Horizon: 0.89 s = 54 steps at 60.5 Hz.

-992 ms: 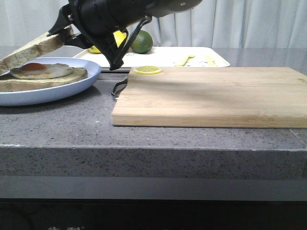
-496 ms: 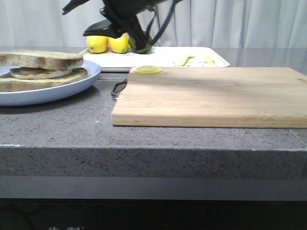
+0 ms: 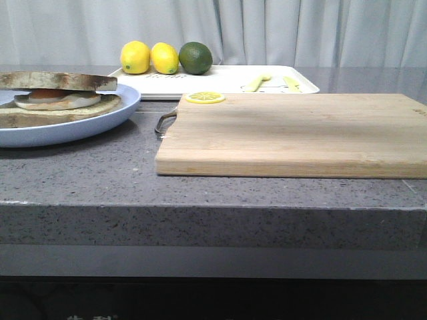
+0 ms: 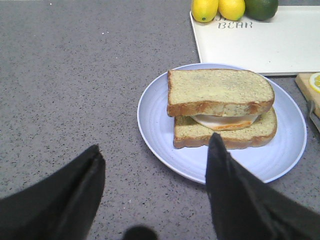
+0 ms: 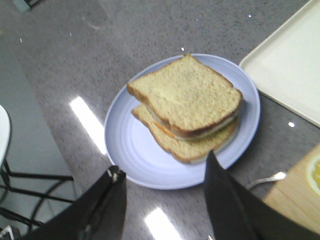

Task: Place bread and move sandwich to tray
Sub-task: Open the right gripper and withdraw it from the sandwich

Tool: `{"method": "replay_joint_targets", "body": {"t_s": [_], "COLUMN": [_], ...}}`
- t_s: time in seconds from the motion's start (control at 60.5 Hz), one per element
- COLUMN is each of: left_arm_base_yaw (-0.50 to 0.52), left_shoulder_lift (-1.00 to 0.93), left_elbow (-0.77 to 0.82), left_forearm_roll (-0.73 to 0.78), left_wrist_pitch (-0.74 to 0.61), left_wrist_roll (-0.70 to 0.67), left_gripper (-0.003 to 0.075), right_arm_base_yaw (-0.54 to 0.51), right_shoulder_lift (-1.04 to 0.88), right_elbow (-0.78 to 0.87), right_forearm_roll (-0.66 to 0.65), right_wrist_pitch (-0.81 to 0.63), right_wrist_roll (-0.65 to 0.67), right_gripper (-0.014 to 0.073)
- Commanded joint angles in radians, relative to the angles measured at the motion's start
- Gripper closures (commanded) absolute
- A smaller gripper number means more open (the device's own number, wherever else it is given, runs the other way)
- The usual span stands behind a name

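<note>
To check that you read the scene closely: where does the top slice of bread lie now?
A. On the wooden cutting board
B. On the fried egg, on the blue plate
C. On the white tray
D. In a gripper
B: the bread covers the egg on the lower slice, on the plate.

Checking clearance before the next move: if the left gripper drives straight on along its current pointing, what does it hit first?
Likely the plate rim, then the sandwich on it. The open left gripper points at the plate's near-left part with nothing in between; depth is unclear, so it could meet bare countertop just short of it.
</note>
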Motion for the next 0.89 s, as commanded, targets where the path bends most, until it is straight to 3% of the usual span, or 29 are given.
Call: {"method": "replay_joint_targets", "body": {"t_s": [0.0, 0.116, 0.182, 0.612, 0.876], "left_arm_base_yaw": [-0.001, -0.001, -0.001, -0.001, -0.001], "left_shoulder_lift": [0.006, 0.006, 0.006, 0.006, 0.006], "left_elbow": [-0.033, -0.033, -0.033, -0.033, -0.033], "left_forearm_roll": [-0.005, -0.005, -0.005, -0.005, -0.005], "left_wrist_pitch": [-0.075, -0.075, -0.073, -0.073, -0.072], "left_wrist_roll": [0.000, 0.000, 0.000, 0.000, 0.000], "left_gripper": [0.0279, 0.0279, 0.0279, 0.0279, 0.0279], "right_arm_base_yaw": [-0.005, -0.004, -0.004, -0.001, -0.001], "right_shoulder_lift": [-0.114, -0.205, -0.270, -0.776, -0.931], "right_elbow": [-0.027, -0.012, 0.032, 0.561, 0.696], "right_forearm_roll": [-0.202, -0.458, -0.526, -0.534, -0.533], "right_wrist_pitch": [0.056, 0.159, 0.171, -0.109, -0.123], "right_wrist_roll": [0.109, 0.261, 0.297, 0.297, 0.297], "right_gripper": [0.0211, 0.0211, 0.0211, 0.0211, 0.0211]}}
